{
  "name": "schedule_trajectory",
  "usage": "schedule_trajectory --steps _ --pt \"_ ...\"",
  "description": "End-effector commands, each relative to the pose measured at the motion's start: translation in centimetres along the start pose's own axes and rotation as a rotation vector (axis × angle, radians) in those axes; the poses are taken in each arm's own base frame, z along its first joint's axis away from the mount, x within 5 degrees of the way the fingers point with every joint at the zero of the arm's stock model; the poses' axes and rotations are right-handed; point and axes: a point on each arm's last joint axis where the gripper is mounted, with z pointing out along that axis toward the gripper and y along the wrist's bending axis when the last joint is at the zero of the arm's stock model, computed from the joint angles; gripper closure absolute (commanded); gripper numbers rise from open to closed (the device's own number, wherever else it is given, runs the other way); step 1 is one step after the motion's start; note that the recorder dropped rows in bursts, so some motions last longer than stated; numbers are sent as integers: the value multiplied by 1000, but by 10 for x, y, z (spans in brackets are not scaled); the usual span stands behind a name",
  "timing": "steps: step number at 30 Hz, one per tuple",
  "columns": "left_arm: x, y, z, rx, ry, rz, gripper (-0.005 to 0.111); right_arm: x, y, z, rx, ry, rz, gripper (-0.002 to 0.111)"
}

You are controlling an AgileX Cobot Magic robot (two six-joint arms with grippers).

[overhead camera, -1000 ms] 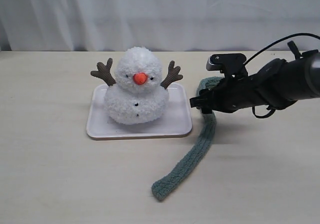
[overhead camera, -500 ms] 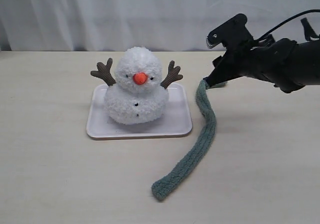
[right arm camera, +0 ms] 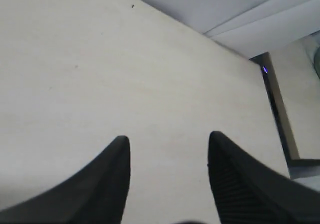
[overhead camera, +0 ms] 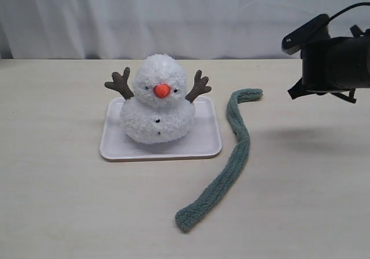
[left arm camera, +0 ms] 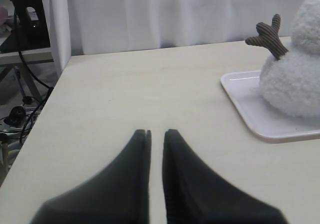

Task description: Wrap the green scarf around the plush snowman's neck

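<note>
Right gripper [right arm camera: 169, 136]: jaws stand well apart with nothing between them; only bare table [right arm camera: 100, 59] lies beneath in the right wrist view.
Right arm [overhead camera: 335, 62]: raised above the table at the upper right of the exterior view, well apart from the scarf; its fingertips cannot be made out there.
Left gripper [left arm camera: 156, 132]: fingers drawn almost together with a thin slit between, holding nothing; it is raised well over the table, at the bottom centre of the left wrist view.
Green scarf [overhead camera: 238, 155]: lies flat on the table in a shallow S-curve, right of centre in the exterior view. One rounded end rests at the lower centre; the other end bends toward the right at mid-height. The strip runs just beside the tray's right edge and touches neither gripper.
Plush snowman [overhead camera: 157, 117]: upright, centre-left of the exterior view, orange nose toward the camera, brown stick arms raised on both sides; apart from the scarf.
Snowman's neck [overhead camera: 140, 101]: crease between head and body, white plush only.
Tray [overhead camera: 115, 146]: white, rectangular, flat on the table under the snowman.
Curtain [overhead camera: 173, 16]: white, across the top of the frame.
</note>
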Motion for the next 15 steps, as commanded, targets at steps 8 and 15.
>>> schedule_trajectory --steps 8,15 --pt "0 0 0 -4 -12 0 96 11 59 -18 -713 -166 228 72" --pt "0 0 0 -4 -12 0 96 -4 55 -30 -1179 -81 248 81"
